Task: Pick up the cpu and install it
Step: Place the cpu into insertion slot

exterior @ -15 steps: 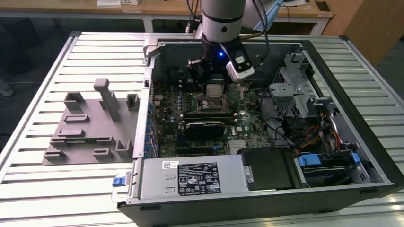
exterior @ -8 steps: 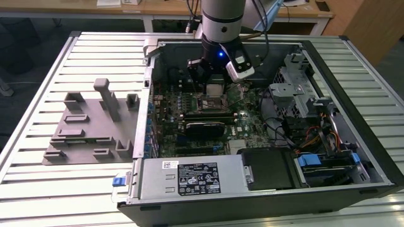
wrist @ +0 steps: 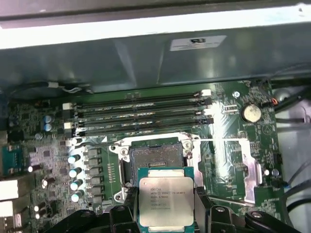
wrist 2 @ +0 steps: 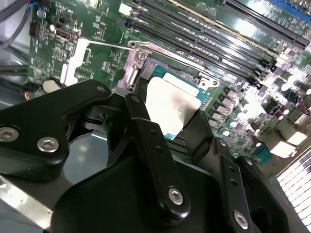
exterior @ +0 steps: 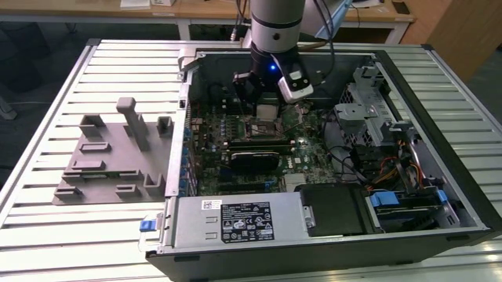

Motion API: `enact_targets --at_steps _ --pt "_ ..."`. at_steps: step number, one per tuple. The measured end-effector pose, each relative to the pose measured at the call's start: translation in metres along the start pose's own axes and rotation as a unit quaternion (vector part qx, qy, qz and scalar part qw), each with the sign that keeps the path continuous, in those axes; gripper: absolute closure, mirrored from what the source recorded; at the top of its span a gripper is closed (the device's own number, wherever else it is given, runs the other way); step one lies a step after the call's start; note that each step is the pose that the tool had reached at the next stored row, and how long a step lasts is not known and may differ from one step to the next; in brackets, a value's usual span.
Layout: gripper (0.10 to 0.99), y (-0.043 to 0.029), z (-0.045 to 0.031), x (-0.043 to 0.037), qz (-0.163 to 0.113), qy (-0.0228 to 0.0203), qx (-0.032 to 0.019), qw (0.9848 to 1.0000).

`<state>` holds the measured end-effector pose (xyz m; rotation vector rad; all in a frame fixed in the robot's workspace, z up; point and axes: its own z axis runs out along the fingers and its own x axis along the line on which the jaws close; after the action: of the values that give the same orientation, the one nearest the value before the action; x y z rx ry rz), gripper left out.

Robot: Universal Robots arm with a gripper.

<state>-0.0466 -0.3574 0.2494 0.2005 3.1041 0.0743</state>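
1. Gripper [wrist: 165,209]: jaws are standing wide open around the cpu, one finger [wrist 2: 146,133] pressing each of two opposite edges. In the exterior view it is hanging inside the case [exterior: 439,147], toward the far side.
2. Cpu [wrist: 166,194]: it is being held flat, metal top up, and is hovering just beside and over the near edge of the socket [wrist: 155,156]. It is not seated yet; how high it is sitting above the socket I cannot tell.
3. Socket: it is lying open and empty, with its clamp frame [wrist: 245,165] folded back beside it.
4. Memory slots [wrist: 141,114]: these are running in rows just beyond the socket.
5. Grey plate [exterior: 110,158]: it is resting on the table [exterior: 47,229], on the exterior view's left of the case, well apart from the work.
6. Risks, as judged:
   - the cpu is sitting off-centre of the socket, so lowering from here would likely be bending contact pins;
   - a slight tilt or wrong rotation would be stopping it from dropping in flat;
   - the hold is on thin edges only, so a slip would be dropping it onto the board;
   - the fingers are working close to the socket rim and could be catching it.
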Motion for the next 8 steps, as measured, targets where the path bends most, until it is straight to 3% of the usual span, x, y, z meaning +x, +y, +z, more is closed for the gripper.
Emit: enact_targets --at_steps 8 --pt "0.545 0.0 0.0001 0.0 0.049 -0.0024 0.0013 0.9988"
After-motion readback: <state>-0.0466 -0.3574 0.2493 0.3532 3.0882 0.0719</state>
